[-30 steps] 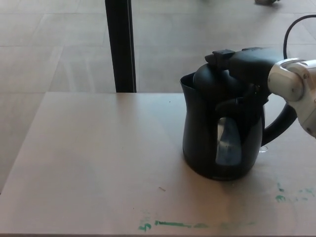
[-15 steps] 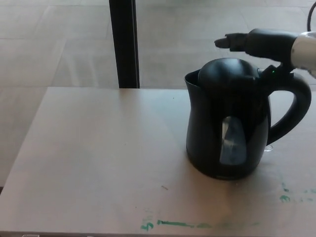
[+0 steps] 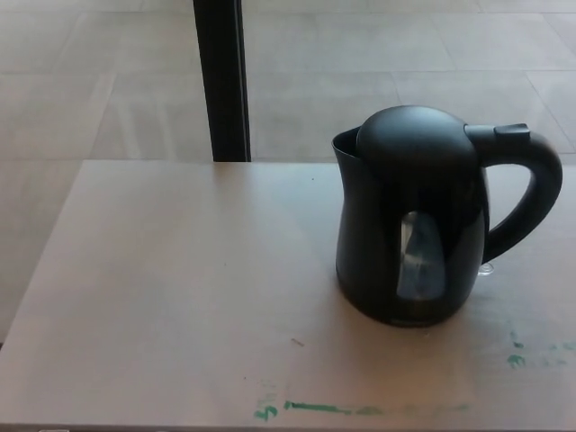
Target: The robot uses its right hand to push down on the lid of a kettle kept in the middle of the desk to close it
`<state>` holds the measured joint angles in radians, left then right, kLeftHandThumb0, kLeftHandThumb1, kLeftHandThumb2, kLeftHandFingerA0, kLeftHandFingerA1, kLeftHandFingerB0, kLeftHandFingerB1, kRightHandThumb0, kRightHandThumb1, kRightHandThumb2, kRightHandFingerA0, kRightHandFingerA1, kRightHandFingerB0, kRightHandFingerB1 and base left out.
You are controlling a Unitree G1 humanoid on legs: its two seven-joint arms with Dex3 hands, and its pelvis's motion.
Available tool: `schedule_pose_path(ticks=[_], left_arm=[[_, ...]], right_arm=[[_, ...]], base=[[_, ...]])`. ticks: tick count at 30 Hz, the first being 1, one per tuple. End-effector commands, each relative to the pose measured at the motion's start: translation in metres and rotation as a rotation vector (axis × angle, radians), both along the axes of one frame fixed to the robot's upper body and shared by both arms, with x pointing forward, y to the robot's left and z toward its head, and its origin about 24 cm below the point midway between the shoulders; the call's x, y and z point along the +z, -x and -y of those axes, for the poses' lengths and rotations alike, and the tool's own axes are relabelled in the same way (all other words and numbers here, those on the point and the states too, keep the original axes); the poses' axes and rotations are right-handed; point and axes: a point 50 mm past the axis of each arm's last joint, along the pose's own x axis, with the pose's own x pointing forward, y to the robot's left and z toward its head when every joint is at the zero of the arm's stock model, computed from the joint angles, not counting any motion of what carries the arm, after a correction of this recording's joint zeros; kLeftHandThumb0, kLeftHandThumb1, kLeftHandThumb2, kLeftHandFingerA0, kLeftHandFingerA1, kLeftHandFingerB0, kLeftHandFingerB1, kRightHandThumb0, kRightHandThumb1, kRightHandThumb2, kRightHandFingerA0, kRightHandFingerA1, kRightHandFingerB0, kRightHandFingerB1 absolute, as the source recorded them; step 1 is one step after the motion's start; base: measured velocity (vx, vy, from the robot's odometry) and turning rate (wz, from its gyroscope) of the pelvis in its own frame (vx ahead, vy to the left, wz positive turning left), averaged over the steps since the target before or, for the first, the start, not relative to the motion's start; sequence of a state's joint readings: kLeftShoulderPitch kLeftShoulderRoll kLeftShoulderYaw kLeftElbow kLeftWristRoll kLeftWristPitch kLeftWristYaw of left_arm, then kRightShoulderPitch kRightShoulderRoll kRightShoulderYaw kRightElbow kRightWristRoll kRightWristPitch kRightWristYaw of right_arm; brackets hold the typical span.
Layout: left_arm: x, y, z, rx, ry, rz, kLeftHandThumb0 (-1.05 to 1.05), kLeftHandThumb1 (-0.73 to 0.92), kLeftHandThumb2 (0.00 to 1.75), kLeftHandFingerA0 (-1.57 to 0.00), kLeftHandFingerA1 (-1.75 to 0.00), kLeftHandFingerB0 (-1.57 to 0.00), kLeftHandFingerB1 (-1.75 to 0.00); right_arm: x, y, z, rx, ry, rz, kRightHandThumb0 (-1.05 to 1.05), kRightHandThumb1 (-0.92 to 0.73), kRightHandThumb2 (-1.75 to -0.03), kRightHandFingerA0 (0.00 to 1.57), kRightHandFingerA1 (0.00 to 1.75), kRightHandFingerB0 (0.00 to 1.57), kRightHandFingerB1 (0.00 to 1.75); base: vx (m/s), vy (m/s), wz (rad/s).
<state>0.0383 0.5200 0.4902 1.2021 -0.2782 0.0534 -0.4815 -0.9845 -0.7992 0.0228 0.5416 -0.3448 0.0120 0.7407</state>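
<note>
A black electric kettle (image 3: 409, 225) stands upright on the pale desk (image 3: 180, 288), right of centre. Its domed lid (image 3: 416, 135) lies flat on the body, shut. The handle (image 3: 531, 193) points to the right and a clear water window (image 3: 420, 256) faces me. Neither of my hands shows in the head view.
A black vertical post (image 3: 220, 81) rises behind the desk's far edge, over a tiled floor. Green paint smears (image 3: 342, 409) mark the desk's near edge, with more at the right (image 3: 515, 360).
My right hand, which lay on the kettle's lid a second ago, lifted off to the right and has left the view. The lid stays down.
</note>
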Motion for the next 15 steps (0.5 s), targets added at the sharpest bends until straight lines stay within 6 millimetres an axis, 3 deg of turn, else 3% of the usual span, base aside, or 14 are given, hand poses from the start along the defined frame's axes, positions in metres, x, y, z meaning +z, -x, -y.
schedule_pose_path(ticks=[1, 2, 4, 6, 7, 9, 10, 11, 12, 13, 14, 15], left_arm=[[0.003, 0.004, -0.005, 0.008, -0.018, -0.001, -0.72, 0.69, 0.61, -0.46, -0.46, -0.37, -0.36], [0.003, 0.004, -0.004, 0.011, -0.014, 0.001, -0.72, 0.69, 0.61, -0.46, -0.46, -0.37, -0.36], [0.002, 0.006, -0.004, 0.017, -0.01, 0.0, -0.71, 0.68, 0.61, -0.46, -0.46, -0.35, -0.36], [0.002, 0.007, -0.005, 0.028, -0.005, 0.001, -0.72, 0.68, 0.61, -0.47, -0.47, -0.34, -0.35], [0.002, 0.007, -0.005, 0.023, -0.006, -0.002, -0.72, 0.69, 0.61, -0.44, -0.48, -0.31, -0.35], [0.001, 0.007, -0.004, 0.021, -0.005, -0.007, -0.71, 0.69, 0.61, -0.42, -0.48, -0.3, -0.35], [0.0, 0.008, -0.002, 0.017, -0.002, -0.01, -0.72, 0.7, 0.59, -0.41, -0.46, -0.3, -0.33], [-0.001, 0.007, -0.001, 0.011, -0.001, -0.011, -0.73, 0.69, 0.6, -0.43, -0.48, -0.32, -0.34], [-0.003, 0.007, 0.001, 0.001, -0.008, -0.017, -0.73, 0.69, 0.61, -0.45, -0.47, -0.32, -0.34], [-0.003, 0.007, 0.001, -0.003, -0.011, -0.019, -0.73, 0.69, 0.61, -0.45, -0.47, -0.32, -0.34], [-0.003, 0.007, 0.001, -0.004, -0.015, -0.022, -0.73, 0.7, 0.61, -0.46, -0.47, -0.32, -0.34], [-0.003, 0.007, 0.001, -0.004, -0.016, -0.023, -0.73, 0.7, 0.61, -0.46, -0.47, -0.32, -0.34]], right_arm=[[-0.003, 0.034, 0.054, -0.086, -0.116, 0.112, -1.03, -0.86, -1.26, 0.0, 0.06, 0.0, 0.0], [-0.003, 0.035, 0.056, -0.092, -0.12, 0.118, -1.03, -0.86, -1.26, 0.0, 0.06, 0.0, 0.0], [-0.013, 0.056, 0.086, -0.228, -0.171, 0.169, -0.89, -0.79, -1.18, 0.03, 0.15, 0.08, 0.13], [-0.022, 0.073, 0.103, -0.3, -0.199, 0.164, -0.81, -0.74, -1.16, 0.0, 0.24, 0.01, 0.21], [-0.033, 0.083, 0.111, -0.321, -0.231, 0.165, -0.92, -0.73, -1.15, 0.03, 0.33, 0.02, 0.24], [-0.056, 0.102, 0.124, -0.349, -0.292, 0.159, -0.89, -0.71, -1.17, 0.0, 0.37, 0.03, 0.3], [-0.066, 0.11, 0.129, -0.362, -0.282, 0.155, -0.96, -0.92, -0.69, 0.0, 0.53, 0.05, 0.38], [-0.076, 0.119, 0.133, -0.391, -0.293, 0.149, -0.99, -0.92, -0.68, 0.0, 0.57, 0.02, 0.45], [-0.085, 0.126, 0.137, -0.421, -0.308, 0.143, -1.01, -0.74, -1.17, 0.0, 0.46, 0.09, 0.36], [-0.089, 0.129, 0.138, -0.432, -0.313, 0.141, -1.01, -0.74, -1.17, 0.0, 0.46, 0.09, 0.36], [-0.098, 0.134, 0.14, -0.461, -0.312, 0.132, -1.02, -0.75, -0.86, 0.01, 0.61, 0.04, 0.42], [-0.102, 0.137, 0.14, -0.474, -0.311, 0.128, -1.02, -0.75, -0.86, 0.01, 0.61, 0.04, 0.42]], base=[[0.0, 0.0, 0.0], [0.0, 0.0, 0.0], [0.0, 0.0, 0.0], [0.0, 0.0, 0.0], [0.0, 0.0, 0.0], [0.0, 0.0, 0.0], [0.0, 0.0, 0.0], [0.0, 0.0, 0.0], [0.0, 0.0, 0.0], [0.0, 0.0, 0.0], [0.0, 0.0, 0.0], [0.0, 0.0, 0.0]])
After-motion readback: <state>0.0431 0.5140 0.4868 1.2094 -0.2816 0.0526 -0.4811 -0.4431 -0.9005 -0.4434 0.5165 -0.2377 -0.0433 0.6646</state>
